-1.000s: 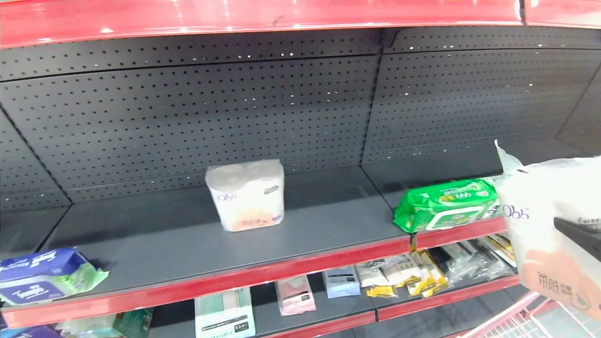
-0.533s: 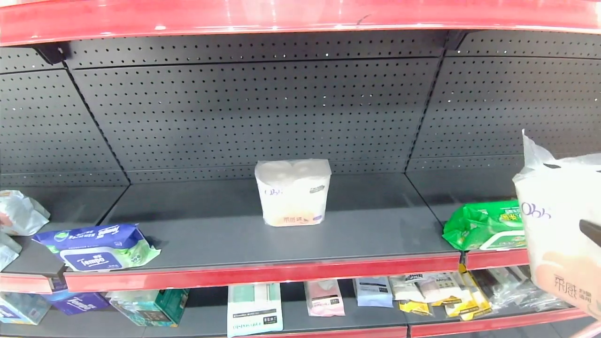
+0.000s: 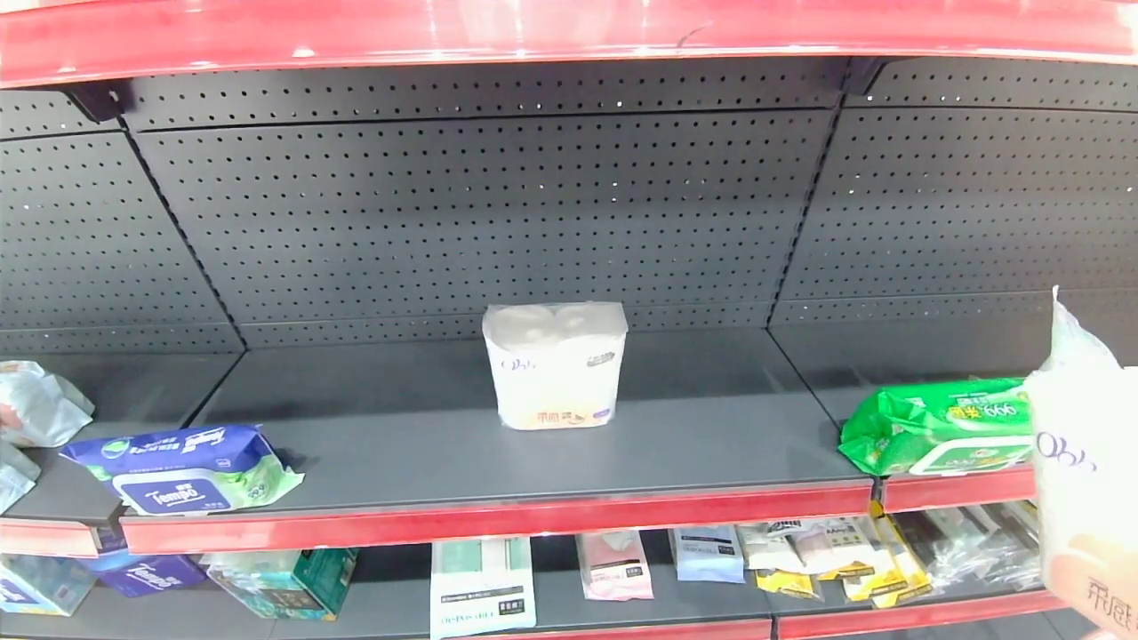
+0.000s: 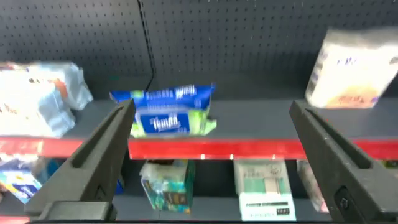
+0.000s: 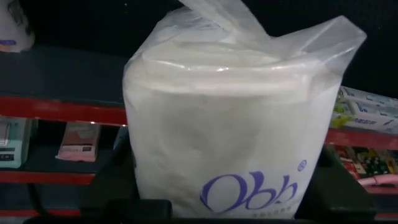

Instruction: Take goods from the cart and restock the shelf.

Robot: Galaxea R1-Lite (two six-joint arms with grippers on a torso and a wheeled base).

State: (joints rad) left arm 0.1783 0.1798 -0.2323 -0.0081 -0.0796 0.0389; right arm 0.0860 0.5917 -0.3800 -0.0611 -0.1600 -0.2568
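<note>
A white toilet-paper pack [image 3: 555,364] stands upright mid-shelf on the grey shelf with a red front edge [image 3: 498,516]. A second, matching pack [image 3: 1089,480] hangs at the far right, in front of the shelf and slightly below its level. My right gripper [image 5: 224,186] is shut on this pack [image 5: 230,143], with one finger on each side. My left gripper [image 4: 212,107] is open and holds nothing. It faces the shelf front near a blue wipes pack [image 4: 171,112], with the standing pack [image 4: 354,68] further along.
Blue wipes [image 3: 182,467] lie at the shelf's left front and green wipes [image 3: 933,427] on the section to the right. Crumpled white bags [image 3: 36,409] sit at the far left. The lower shelf [image 3: 622,622] holds several small packets and boxes. Bare shelf surrounds the standing pack.
The head camera swung early on, shifting the whole shelf view right. Since half a second ago, the held pack has slid right and down toward the picture's edge.
</note>
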